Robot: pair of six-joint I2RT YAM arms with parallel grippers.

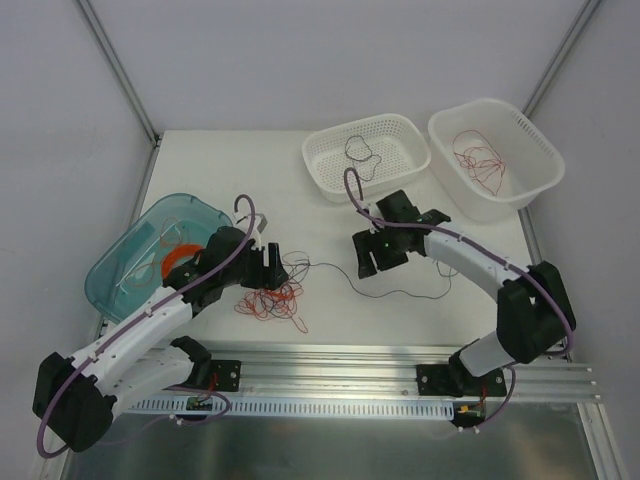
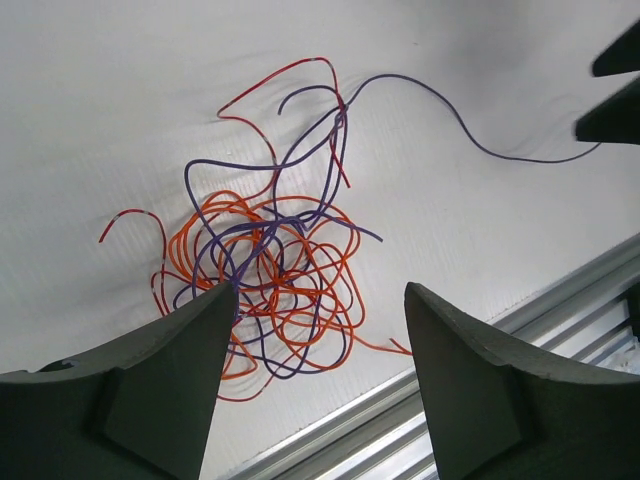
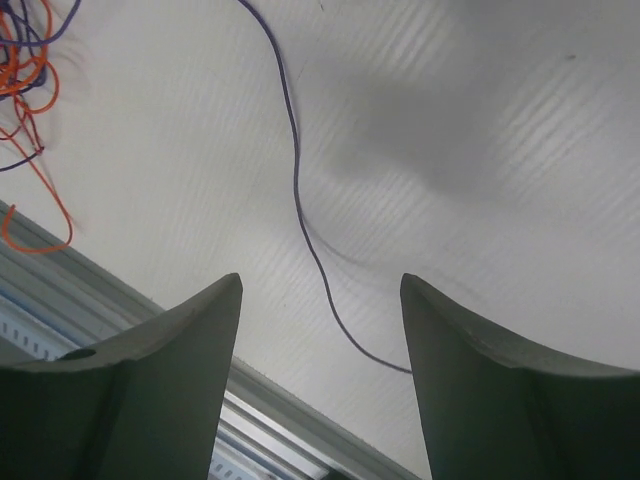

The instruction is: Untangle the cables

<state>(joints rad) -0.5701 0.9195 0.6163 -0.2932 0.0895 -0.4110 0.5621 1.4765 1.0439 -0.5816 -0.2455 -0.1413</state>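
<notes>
A fist-sized tangle of red and dark cables [image 1: 270, 300] lies on the white table near the front edge. One long dark strand [image 1: 400, 293] runs from it to the right. My left gripper [image 1: 268, 268] is open and empty just behind the tangle; in the left wrist view the tangle [image 2: 270, 290] lies between and beyond the open left gripper [image 2: 320, 300]. My right gripper [image 1: 378, 262] is open and empty above the dark strand [image 3: 295, 180], which passes between its jaws on the table. The tangle's edge [image 3: 25, 60] shows at that view's upper left.
A white perforated basket [image 1: 400, 135] at the back holds a dark cable [image 1: 362, 155]. A white tub [image 1: 535, 150] to its right holds red cables [image 1: 480, 165]. A teal bin [image 1: 120, 265] at left holds an orange ring coil [image 1: 180, 262]. A metal rail [image 1: 400, 365] runs along the front edge.
</notes>
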